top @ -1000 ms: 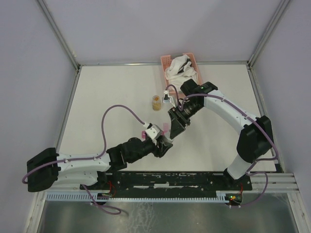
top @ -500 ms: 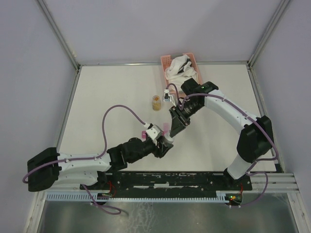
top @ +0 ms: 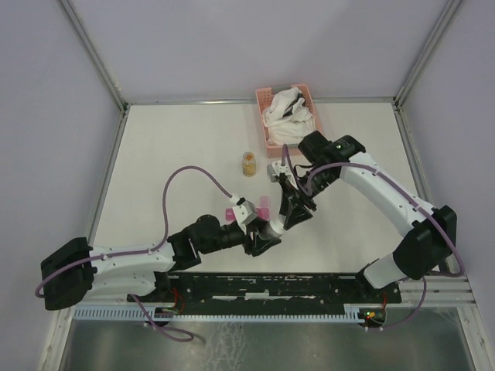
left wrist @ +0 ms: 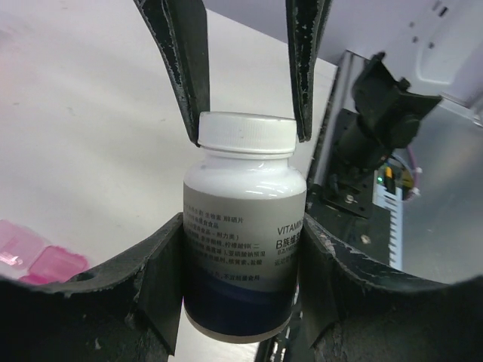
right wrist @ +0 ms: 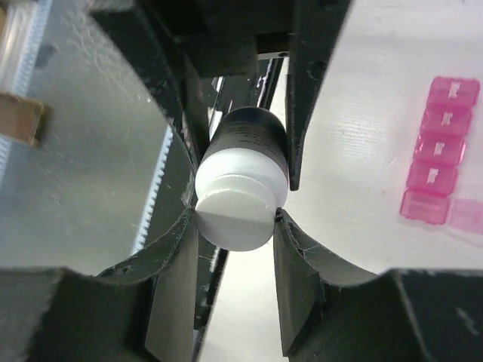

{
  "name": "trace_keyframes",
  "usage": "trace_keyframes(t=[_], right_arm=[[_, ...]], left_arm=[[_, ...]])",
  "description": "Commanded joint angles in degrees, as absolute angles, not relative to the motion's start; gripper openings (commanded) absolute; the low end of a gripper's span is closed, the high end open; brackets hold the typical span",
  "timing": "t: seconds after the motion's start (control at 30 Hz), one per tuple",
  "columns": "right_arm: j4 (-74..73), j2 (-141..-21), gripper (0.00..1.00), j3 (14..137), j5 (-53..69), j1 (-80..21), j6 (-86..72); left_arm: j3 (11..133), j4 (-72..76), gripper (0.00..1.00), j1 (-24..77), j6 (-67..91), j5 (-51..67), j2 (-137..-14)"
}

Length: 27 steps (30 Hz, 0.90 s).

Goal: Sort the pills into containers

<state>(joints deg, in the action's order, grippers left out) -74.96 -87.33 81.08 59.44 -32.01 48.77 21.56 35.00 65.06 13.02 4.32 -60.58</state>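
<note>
Near the middle of the bench [top: 170, 154], my left jaws held a white pill bottle [left wrist: 245, 226] by its body, and my right jaws, coming in from 1 o'clock, were pinched narrow on its white cap [right wrist: 234, 207]. At 10 o'clock from the bottle, close by, the pink pill-box strip [right wrist: 441, 151] lay flat on the bench. A small amber jar [top: 249, 164] stood farther off toward 12 o'clock.

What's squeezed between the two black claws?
A white vitamin bottle: the left gripper holds its body, the right gripper pinches its cap. Both wrist views show it.
</note>
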Motion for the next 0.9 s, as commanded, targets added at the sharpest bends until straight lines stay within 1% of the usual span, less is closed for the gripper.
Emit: trace_keyframes(t=[0.0, 0.07, 0.23, 0.37, 0.43, 0.47, 0.53, 0.6, 0.67, 0.7, 0.73, 0.87], right_arm=[[-86.6, -82.6, 0.04, 77.8, 60.2, -32.0, 79.0], [-84.9, -80.4, 0.03, 76.0, 59.5, -32.0, 81.0], [-84.2, -74.2, 0.03, 69.9, 56.9, -32.1, 93.7], [-79.7, -70.7, 0.03, 67.3, 55.8, -32.2, 94.0], [-79.0, -71.0, 0.05, 67.7, 55.7, -32.2, 92.3], [-78.9, -71.1, 0.08, 67.6, 55.7, -32.2, 91.9], [-78.2, -70.9, 0.20, 67.4, 56.4, -32.2, 90.7], [-76.5, -70.6, 0.39, 67.4, 57.1, -32.3, 86.0], [-73.8, -70.5, 0.68, 68.1, 57.1, -32.2, 78.7], [-72.8, -70.6, 0.96, 68.7, 56.8, -32.2, 74.3], [-72.1, -70.9, 1.00, 69.4, 56.5, -32.2, 71.4], [-71.3, -72.0, 1.00, 73.5, 56.1, -31.3, 62.1]], left_arm=[[22.9, 34.7, 0.03, 63.5, 15.6, 11.7, -61.2], [23.9, 34.1, 0.03, 63.5, 15.9, 14.0, -63.1], [26.0, 34.5, 0.03, 63.5, 16.3, 17.9, -67.6], [26.8, 36.2, 0.03, 63.5, 16.6, 18.9, -69.9], [27.2, 36.4, 0.03, 63.5, 16.6, 19.0, -70.5], [27.3, 36.4, 0.03, 63.5, 16.5, 18.8, -70.6], [27.1, 36.3, 0.03, 63.5, 16.4, 17.6, -70.4], [26.7, 36.2, 0.03, 63.4, 16.1, 15.4, -69.7], [26.1, 36.1, 0.03, 63.5, 15.7, 13.4, -68.9], [25.9, 35.9, 0.03, 63.5, 15.5, 11.9, -68.5], [25.7, 35.8, 0.03, 63.4, 15.2, 10.9, -68.2], [24.8, 35.3, 0.03, 63.5, 14.1, 6.6, -67.2]])
